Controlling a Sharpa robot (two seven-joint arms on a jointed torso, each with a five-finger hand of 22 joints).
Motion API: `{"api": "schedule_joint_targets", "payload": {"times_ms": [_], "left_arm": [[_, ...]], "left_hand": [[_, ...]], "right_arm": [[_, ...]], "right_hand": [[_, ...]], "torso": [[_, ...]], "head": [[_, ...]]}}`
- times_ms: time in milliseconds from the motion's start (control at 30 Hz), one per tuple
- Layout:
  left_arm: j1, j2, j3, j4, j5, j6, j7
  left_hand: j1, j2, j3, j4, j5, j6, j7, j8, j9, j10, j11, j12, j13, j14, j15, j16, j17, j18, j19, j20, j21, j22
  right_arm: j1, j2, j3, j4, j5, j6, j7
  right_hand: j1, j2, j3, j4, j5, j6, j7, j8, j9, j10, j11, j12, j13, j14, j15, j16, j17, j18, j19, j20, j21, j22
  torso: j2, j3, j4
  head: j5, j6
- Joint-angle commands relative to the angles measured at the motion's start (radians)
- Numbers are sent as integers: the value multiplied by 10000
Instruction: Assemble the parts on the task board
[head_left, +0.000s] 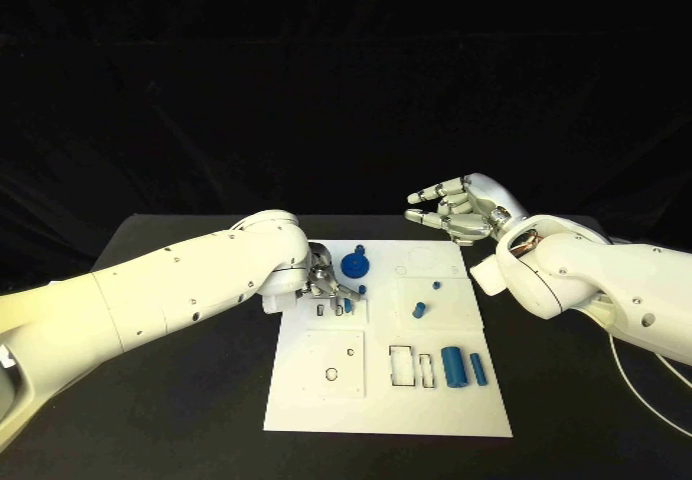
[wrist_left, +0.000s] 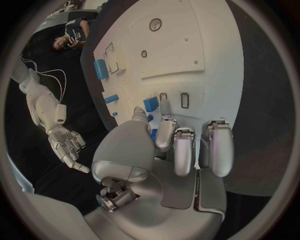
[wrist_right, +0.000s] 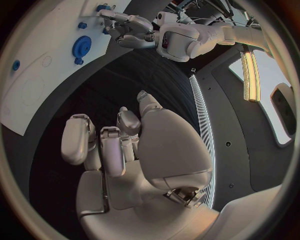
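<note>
Nearest, two smooth blue cylinders (head_left: 459, 366) lie beside rectangular cutouts on the flat white task board (head_left: 389, 415), on the black tabletop (head_left: 159, 420). Farther left, the left hand (head_left: 320, 283) reaches for a small blue part (wrist_left: 150, 104) over narrow slots; it should go in squarely, pressed gently. A toothed blue gear (head_left: 355, 266) sits just beyond. Farthest, the right hand (head_left: 459, 208) hovers empty, fingers loosely spread.
</note>
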Motion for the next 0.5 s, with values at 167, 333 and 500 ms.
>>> {"api": "schedule_joint_targets", "payload": {"times_ms": [167,333,500], "left_arm": [[-15,54,-8,-51,15,-14,-232],[-17,75,-9,-46,16,-89,-176],[-18,92,-9,-44,16,-131,-143]], "left_hand": [[296,39,129,-70,7,-92,-1,80,96,-46,-1,-30,-3,1055,-25,30,2634,-104,207,-29,23,994],[344,40,163,-74,7,-103,-1,89,121,-43,-1,-26,4,1055,-25,30,2634,-106,210,-28,28,1005],[362,40,177,-76,7,-106,-1,92,131,-40,-2,-21,11,1055,-25,30,2634,-105,208,-28,26,1003]], "right_arm": [[-8,30,-11,-32,-114,235,-51],[-9,50,-18,-44,-114,252,-57],[-10,72,-24,-53,-114,267,-64]], "right_hand": [[50,1,-62,11,46,74,12,31,8,-30,-73,-50,-15,714,-34,-59,1318,166,-59,-22,-66,-15],[50,1,-62,11,46,74,12,31,8,-30,-73,-50,-15,714,-34,-59,1318,166,-59,-22,-66,-15],[50,1,-62,11,46,74,12,31,8,-30,-73,-50,-15,714,-34,-59,1318,166,-59,-22,-66,-15]], "torso": [[2,-5,4],[10,-6,19],[16,-4,19]], "head": [[-22,-20],[-44,-16],[-47,-19]]}}
